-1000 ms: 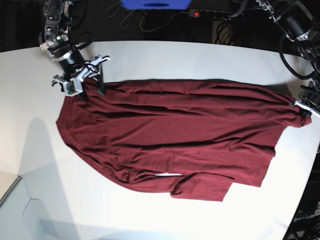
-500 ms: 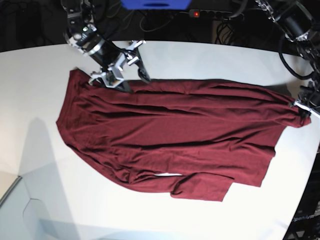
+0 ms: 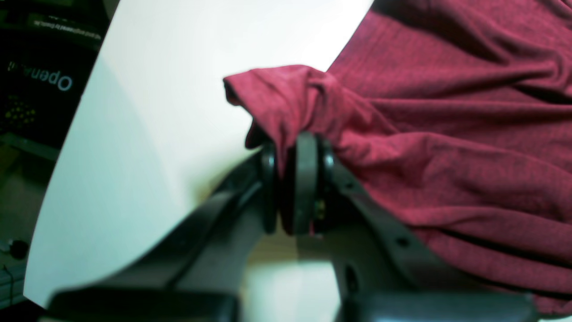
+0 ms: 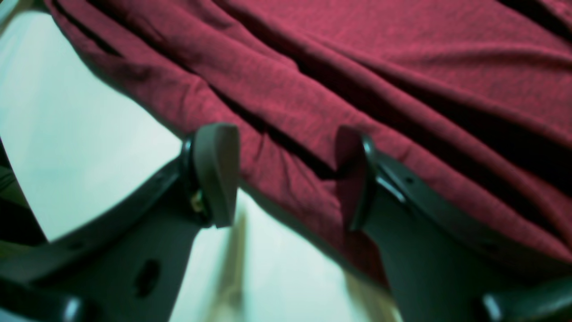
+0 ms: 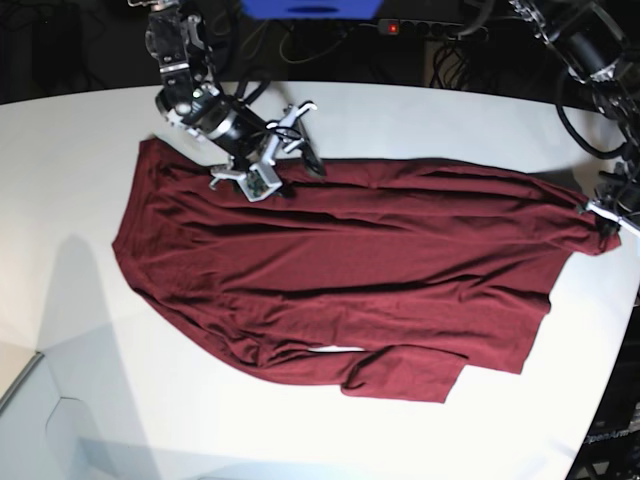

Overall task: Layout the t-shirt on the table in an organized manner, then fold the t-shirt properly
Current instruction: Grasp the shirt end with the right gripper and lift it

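Note:
The maroon t-shirt [image 5: 350, 270] lies spread widthways across the white table [image 5: 420, 115], with long wrinkles and one part folded under at the near edge. My right gripper [image 5: 292, 172] hovers open over the shirt's far edge, left of centre. In the right wrist view its fingers [image 4: 214, 174] straddle a ridge of the t-shirt [image 4: 357, 67] without pinching it. At the far right, my left gripper [image 5: 603, 216] is shut on the shirt's corner. The left wrist view shows that gripper [image 3: 286, 150] clamping a bunched fold of the t-shirt [image 3: 447, 134] just above the table [image 3: 156, 112].
The table's curved edge [image 5: 612, 400] runs close to the left gripper, with dark floor beyond it. Behind the table sit a power strip [image 5: 420, 27] with a red light, cables and a blue object [image 5: 310, 8].
My right gripper has moved right along the shirt's far edge, away from the left corner, which now lies flat on the table. The left gripper has held still.

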Controlling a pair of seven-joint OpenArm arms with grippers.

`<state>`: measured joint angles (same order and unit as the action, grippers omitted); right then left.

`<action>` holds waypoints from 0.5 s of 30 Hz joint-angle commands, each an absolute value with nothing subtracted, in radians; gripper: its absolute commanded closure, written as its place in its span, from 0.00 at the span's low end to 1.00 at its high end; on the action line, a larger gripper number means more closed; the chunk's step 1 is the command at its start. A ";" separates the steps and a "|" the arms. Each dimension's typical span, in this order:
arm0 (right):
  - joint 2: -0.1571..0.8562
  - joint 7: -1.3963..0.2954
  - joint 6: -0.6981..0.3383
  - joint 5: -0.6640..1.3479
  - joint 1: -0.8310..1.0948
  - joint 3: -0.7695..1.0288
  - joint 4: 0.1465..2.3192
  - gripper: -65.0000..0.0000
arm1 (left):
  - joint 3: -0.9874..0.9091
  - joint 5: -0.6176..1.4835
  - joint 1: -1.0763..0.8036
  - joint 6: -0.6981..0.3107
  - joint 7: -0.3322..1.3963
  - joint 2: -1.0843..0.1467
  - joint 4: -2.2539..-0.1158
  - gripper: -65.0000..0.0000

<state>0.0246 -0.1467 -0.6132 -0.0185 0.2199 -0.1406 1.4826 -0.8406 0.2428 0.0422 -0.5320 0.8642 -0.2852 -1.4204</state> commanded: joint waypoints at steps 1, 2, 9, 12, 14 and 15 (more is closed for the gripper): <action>0.024 -0.125 -0.619 0.001 0.216 -0.140 1.497 0.49 | -0.845 0.254 0.053 -0.533 0.846 -0.308 -1.435 1.00; 0.024 -0.125 -0.619 0.001 0.216 -0.140 1.497 0.49 | -0.845 0.254 0.053 -0.533 0.846 -0.308 -1.435 1.00; 0.028 -0.130 -0.619 0.001 0.225 -0.140 1.497 0.55 | -0.845 0.254 0.053 -0.533 0.846 -0.308 -1.435 1.00; 0.028 -0.130 -0.619 0.001 0.228 -0.140 1.497 0.58 | -0.845 0.254 0.053 -0.533 0.846 -0.308 -1.435 1.00; 0.028 -0.130 -0.619 0.001 0.236 -0.140 1.497 0.60 | -0.845 0.254 0.053 -0.533 0.846 -0.308 -1.435 1.00; 0.028 -0.130 -0.619 0.001 0.237 -0.140 1.497 0.62 | -0.845 0.254 0.053 -0.533 0.846 -0.308 -1.435 1.00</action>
<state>0.0280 -0.1566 -0.6132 -0.0185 0.2390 -0.1406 1.4807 -0.8406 0.2428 0.0422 -0.5320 0.8646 -0.2852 -1.4204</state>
